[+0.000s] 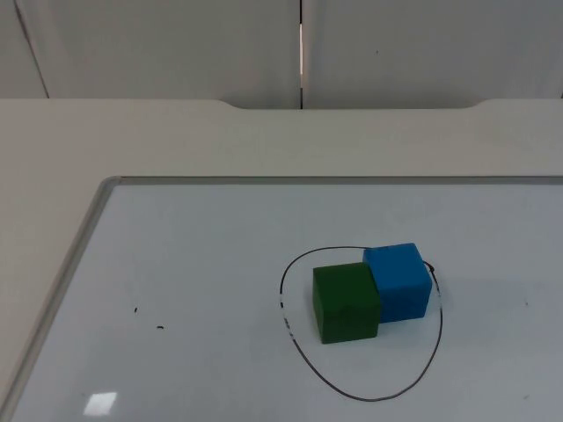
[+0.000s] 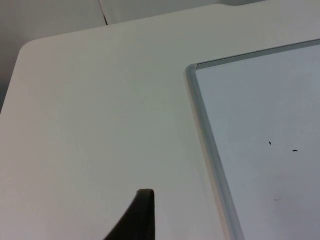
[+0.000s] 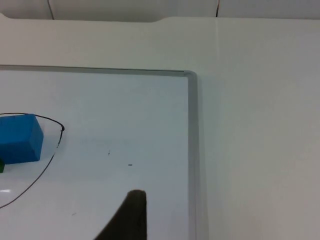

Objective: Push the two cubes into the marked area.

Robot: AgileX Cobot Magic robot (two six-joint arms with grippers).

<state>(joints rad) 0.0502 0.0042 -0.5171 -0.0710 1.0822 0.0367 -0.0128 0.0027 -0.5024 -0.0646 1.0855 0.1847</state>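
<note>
White table top [image 1: 132,141] ending at a grey partition wall [image 1: 158,44], with a metal-framed whiteboard [image 1: 176,264] lying flat and bearing only a hand-drawn black loop [image 1: 303,360] and a few small dark specks, no readable writing. Inside the loop toward its 12 o'clock end: green cube [image 1: 346,302], touched at about its 2 o'clock by the blue cube [image 1: 398,280], whose far corner reaches the line. Left gripper [image 2: 142,215] over bare table beside the whiteboard's corner, right gripper [image 3: 131,215] over the whiteboard well apart from the cubes; jaw state of either cannot be told.
</note>
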